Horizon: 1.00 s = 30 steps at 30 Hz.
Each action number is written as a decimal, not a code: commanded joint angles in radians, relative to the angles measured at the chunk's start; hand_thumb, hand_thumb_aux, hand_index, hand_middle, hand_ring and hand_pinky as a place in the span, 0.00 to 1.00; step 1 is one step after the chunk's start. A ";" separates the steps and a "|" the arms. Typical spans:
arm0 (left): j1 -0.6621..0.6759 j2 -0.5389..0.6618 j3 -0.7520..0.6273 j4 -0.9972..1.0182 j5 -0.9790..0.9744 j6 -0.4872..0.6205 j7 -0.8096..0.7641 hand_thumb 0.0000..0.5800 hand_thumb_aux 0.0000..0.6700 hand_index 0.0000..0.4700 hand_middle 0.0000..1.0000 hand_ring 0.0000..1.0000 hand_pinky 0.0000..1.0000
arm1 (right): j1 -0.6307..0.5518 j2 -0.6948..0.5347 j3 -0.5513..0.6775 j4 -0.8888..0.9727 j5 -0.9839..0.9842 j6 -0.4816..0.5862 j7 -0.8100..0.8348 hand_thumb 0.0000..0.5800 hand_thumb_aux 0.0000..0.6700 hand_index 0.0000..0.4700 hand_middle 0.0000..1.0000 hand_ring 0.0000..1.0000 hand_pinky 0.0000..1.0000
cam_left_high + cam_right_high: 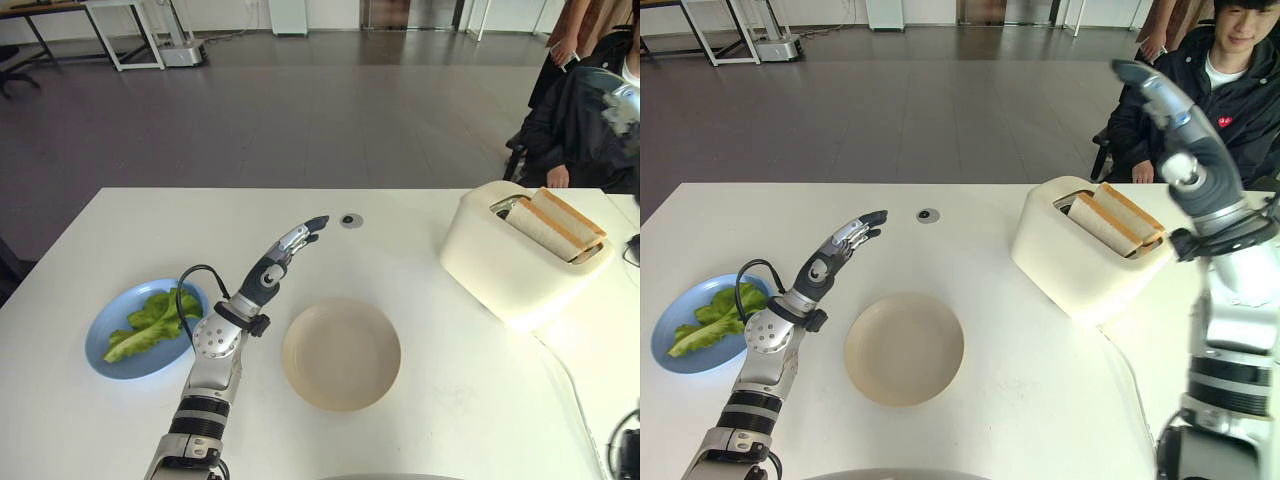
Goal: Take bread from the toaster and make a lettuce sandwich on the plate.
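Note:
A cream toaster [515,258] stands at the table's right with two bread slices [558,225] poking out of its slots. An empty beige plate [341,353] lies in the middle near the front. A blue plate [110,348] at the left holds a lettuce leaf [152,322]. My left hand [285,252] hovers open between the blue plate and the beige plate, fingers stretched toward the back. My right hand [1180,135] is raised above and just right of the toaster, open, holding nothing.
A small round metal disc [351,221] is set in the white table [400,230] behind the beige plate. A cable [565,380] runs from the toaster toward the front right edge. A seated person is behind the table's far right corner.

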 commanded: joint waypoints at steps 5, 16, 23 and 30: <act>-0.007 0.002 -0.003 0.005 0.009 -0.001 -0.016 0.00 0.00 0.00 0.00 0.00 0.00 | 0.026 -0.113 0.135 0.352 -0.298 0.041 -0.103 0.00 0.00 0.00 0.00 0.00 0.00; 0.000 0.000 -0.004 -0.009 0.007 0.002 -0.025 0.00 0.00 0.00 0.00 0.00 0.00 | -0.056 -0.107 0.269 0.530 -0.327 0.007 -0.136 0.80 0.56 0.56 0.00 0.00 0.00; 0.005 0.003 0.000 -0.011 0.007 0.001 -0.027 0.00 0.00 0.00 0.00 0.00 0.00 | -0.045 -0.089 0.283 0.463 -0.272 -0.018 -0.100 0.83 0.58 0.58 0.00 0.00 0.00; 0.008 0.014 0.011 -0.017 0.010 -0.004 -0.023 0.00 0.00 0.00 0.00 0.00 0.00 | -0.061 -0.082 0.218 0.396 -0.224 0.007 -0.148 1.00 1.00 1.00 0.00 0.00 0.00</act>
